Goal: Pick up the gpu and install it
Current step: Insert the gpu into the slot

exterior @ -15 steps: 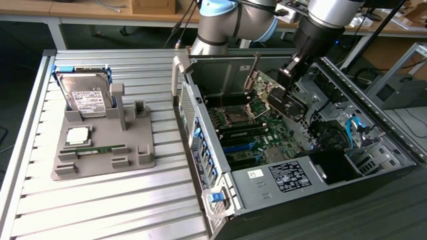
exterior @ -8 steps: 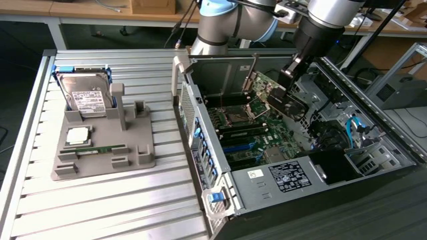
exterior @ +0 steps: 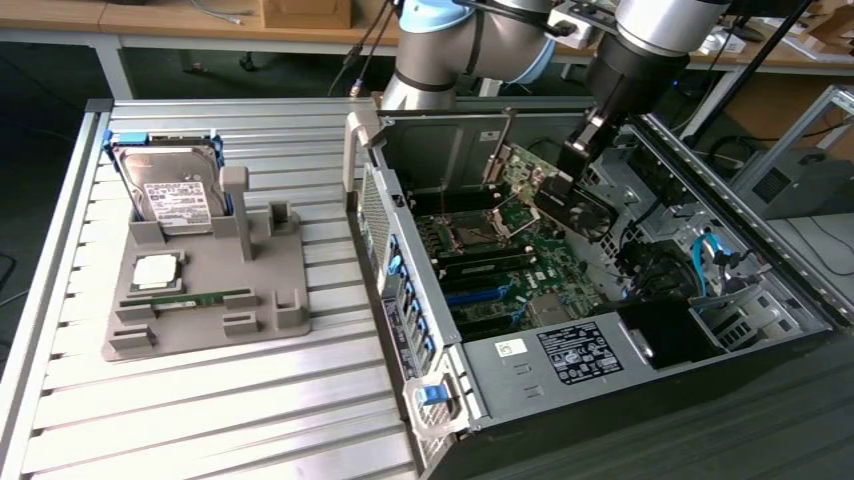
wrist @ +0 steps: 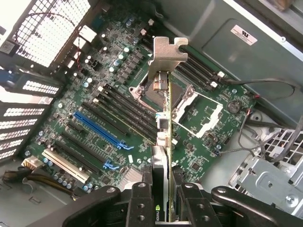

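fingers (wrist: 142, 203) are clamping the gpu (wrist: 164, 116) by its upper edge, card hanging edge-on just above the motherboard (wrist: 109, 118) in the open case (exterior: 387, 230). probably holding it upright so the connector edge is facing the motherboard's slots; not seated yet.

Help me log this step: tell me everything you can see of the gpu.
The gpu is a thin flat card: green circuit board, black cooler block, and a silver metal bracket at its far end. The pincer grips it near the middle of its upper edge, clamped on both faces. It hangs upright inside the open computer case, above the motherboard near the processor socket, apparently not seated in any slot. Nothing but the pincer seems to touch it.
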